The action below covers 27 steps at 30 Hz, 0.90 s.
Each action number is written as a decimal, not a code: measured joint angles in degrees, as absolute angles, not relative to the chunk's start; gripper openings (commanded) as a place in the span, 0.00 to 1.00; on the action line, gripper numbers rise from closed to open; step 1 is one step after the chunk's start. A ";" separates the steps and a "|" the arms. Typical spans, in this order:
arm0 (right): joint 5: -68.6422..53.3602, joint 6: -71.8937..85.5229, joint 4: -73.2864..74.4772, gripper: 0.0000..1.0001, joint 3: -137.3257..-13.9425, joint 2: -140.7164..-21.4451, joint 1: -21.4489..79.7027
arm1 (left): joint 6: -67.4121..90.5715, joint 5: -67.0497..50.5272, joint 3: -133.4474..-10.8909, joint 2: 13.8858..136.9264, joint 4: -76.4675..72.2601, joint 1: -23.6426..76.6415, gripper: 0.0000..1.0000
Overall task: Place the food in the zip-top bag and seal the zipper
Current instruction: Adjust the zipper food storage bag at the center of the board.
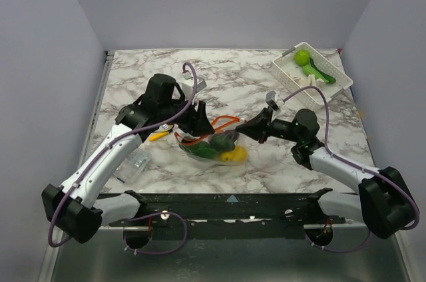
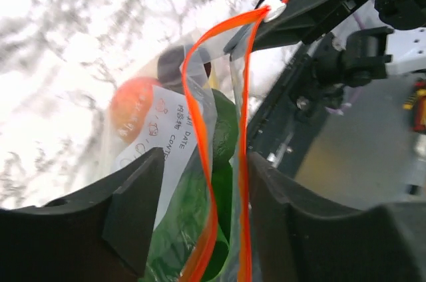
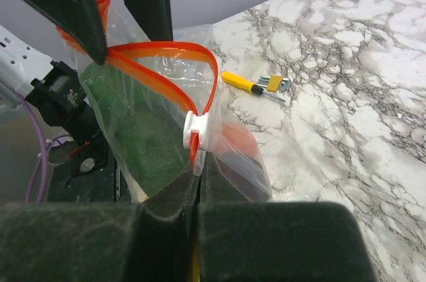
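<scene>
While the right pincer (image 3: 198, 170) clamps the zipper (image 3: 166, 46), its edges gape.

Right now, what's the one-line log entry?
step: sealing | right gripper: shut on zipper | left gripper: straddling bag | food: in bag

soft, even light; left wrist view overexposed, its marble table (image 2: 53, 62) blurred.

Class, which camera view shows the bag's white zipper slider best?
Right wrist view: the white slider sits large mid-frame on the zipper. Left wrist shows it small near the top edge; top external cannot resolve it.
</scene>
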<state>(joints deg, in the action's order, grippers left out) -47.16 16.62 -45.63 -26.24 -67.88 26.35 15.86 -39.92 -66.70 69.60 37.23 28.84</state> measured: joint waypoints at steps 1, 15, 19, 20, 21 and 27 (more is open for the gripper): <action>-47.20 17.02 -45.41 0.00 -26.46 -67.99 26.35 | 14.55 -37.74 -66.70 68.27 37.19 29.30 0.61; -51.05 18.39 -42.37 0.00 -29.67 -70.06 26.35 | -8.99 -27.31 -70.26 67.68 21.76 42.13 0.75; -52.23 18.04 -41.85 0.00 -29.67 -69.76 26.35 | -14.70 -30.65 -76.64 75.18 24.51 42.13 0.65; -52.38 17.89 -41.65 0.00 -29.67 -69.49 26.35 | -15.81 -31.31 -77.32 76.01 25.28 42.13 0.64; -52.45 17.78 -41.36 0.00 -29.67 -69.23 26.35 | -17.39 -32.51 -78.65 77.54 26.96 42.13 0.63; -53.34 17.26 -40.38 0.00 -29.67 -68.71 26.35 | -22.83 -37.87 -84.42 83.46 33.65 42.13 0.61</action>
